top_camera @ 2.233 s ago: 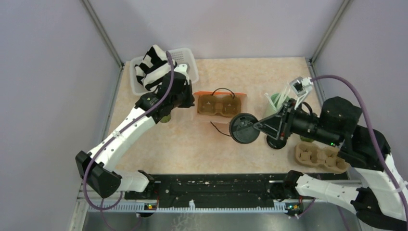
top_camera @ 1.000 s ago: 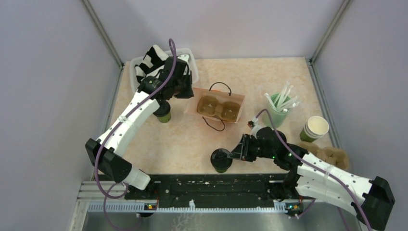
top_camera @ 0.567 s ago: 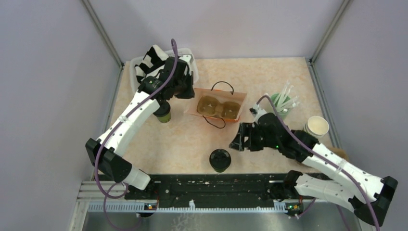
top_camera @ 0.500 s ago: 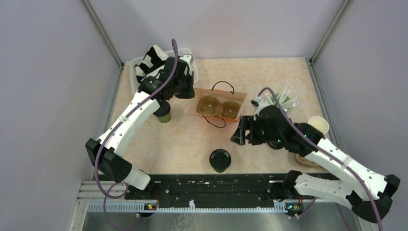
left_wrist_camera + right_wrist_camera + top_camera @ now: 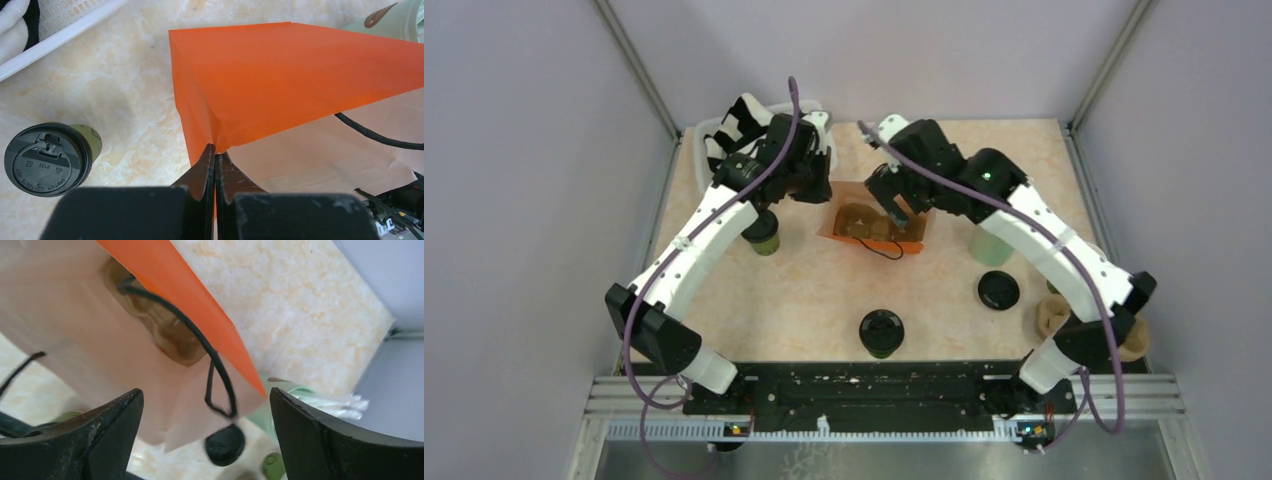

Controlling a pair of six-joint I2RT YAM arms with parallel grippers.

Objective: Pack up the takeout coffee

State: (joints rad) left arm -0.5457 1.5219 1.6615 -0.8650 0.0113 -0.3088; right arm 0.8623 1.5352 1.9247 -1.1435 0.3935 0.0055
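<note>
White basket (image 5: 65, 15) (striped cloth (image 5: 729, 130) inside), mint tumbler (image 5: 991, 246)

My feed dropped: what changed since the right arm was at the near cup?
The right gripper let go of the near cup, opened and swung away to the orange bag. It stands where it was left. The left gripper still pinches the bag's edge; the second cup hasn't moved.

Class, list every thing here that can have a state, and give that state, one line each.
orange bag, standing, mouth open
cardboard carrier, inside the bag, holds no cup
front cup, upright, lidded
left cup, upright, lidded
loose lid, flat on the table
left gripper, jaws shut on the bag's edge
right gripper, jaws open over the bag
</note>
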